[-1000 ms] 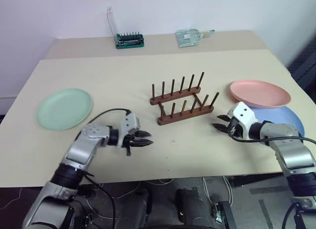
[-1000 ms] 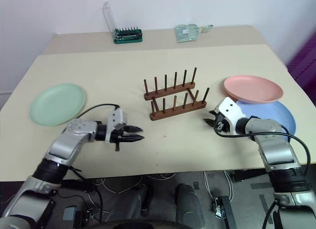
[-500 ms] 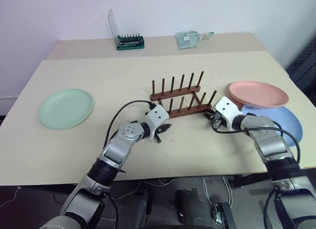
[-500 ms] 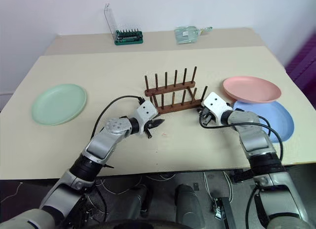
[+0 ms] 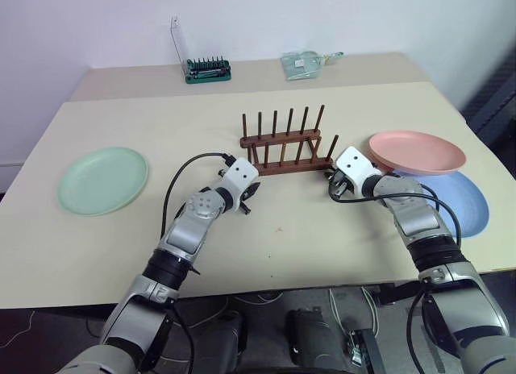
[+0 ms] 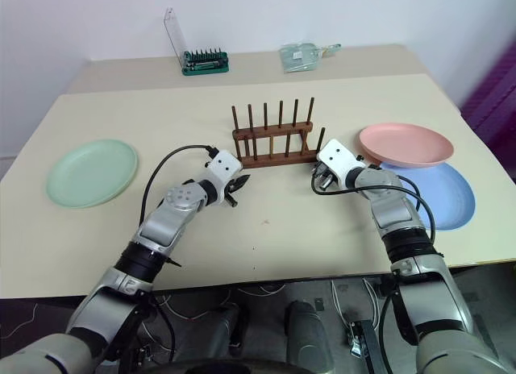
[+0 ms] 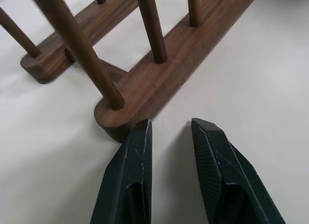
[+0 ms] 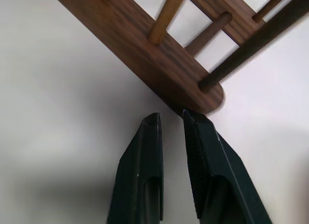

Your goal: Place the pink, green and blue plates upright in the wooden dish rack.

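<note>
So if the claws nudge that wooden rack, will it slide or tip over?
The wooden rack probably slides: it rests loose on the smooth table on two low rails. It looks stiff and fairly light. A push high on its thin pegs might tip it.

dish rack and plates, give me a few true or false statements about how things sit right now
1. The wooden dish rack holds no plate. True.
2. The green plate stands upright in the rack. False: it lies flat on the table, far to the rack's left.
3. The pink plate overlaps the blue plate. True.
4. The left claw grips a peg. False: it sits at the end of the rack's base rail, holding nothing.
</note>
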